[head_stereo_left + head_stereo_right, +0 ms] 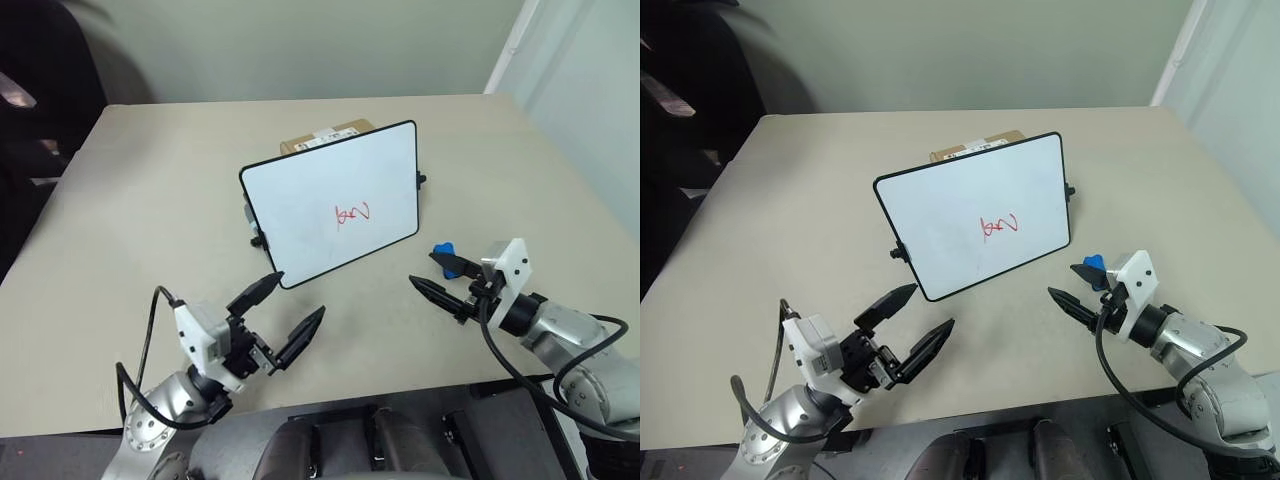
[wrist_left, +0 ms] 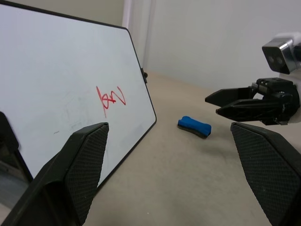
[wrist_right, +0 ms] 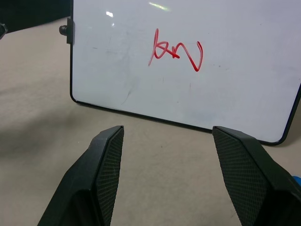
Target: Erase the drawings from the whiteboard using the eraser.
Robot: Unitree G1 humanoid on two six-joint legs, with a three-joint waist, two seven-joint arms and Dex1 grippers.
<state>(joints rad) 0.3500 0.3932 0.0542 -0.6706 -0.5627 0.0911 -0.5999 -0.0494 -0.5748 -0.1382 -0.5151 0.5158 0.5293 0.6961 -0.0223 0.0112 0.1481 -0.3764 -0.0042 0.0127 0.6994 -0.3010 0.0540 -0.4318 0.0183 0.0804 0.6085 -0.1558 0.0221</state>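
Left gripper (image 1: 283, 307): closest to the camera, low and near the table's front edge. Its two black fingers are spread wide and hold nothing. One fingertip sits just beside the bottom corner of the whiteboard, but I cannot tell if it touches.
Right gripper (image 1: 430, 270): across from the left gripper, over the table. Its fingers are spread apart too, with nothing between them. They point toward the whiteboard.
Eraser (image 1: 445, 257): small and bright blue. It lies flat on the table, right next to the right gripper's far finger, not pinched by it. It is near the board's bottom right corner, not touching the board.
Whiteboard (image 1: 320, 185): stands tilted back on the table, just past both grippers, between them.
Drawings (image 1: 353, 212): a few red loopy lines, about halfway up the board, on the side nearer the right gripper. All of them are there.
Cardboard box (image 1: 325, 136): brown, right behind the board.
Table (image 1: 150, 200): light tan.
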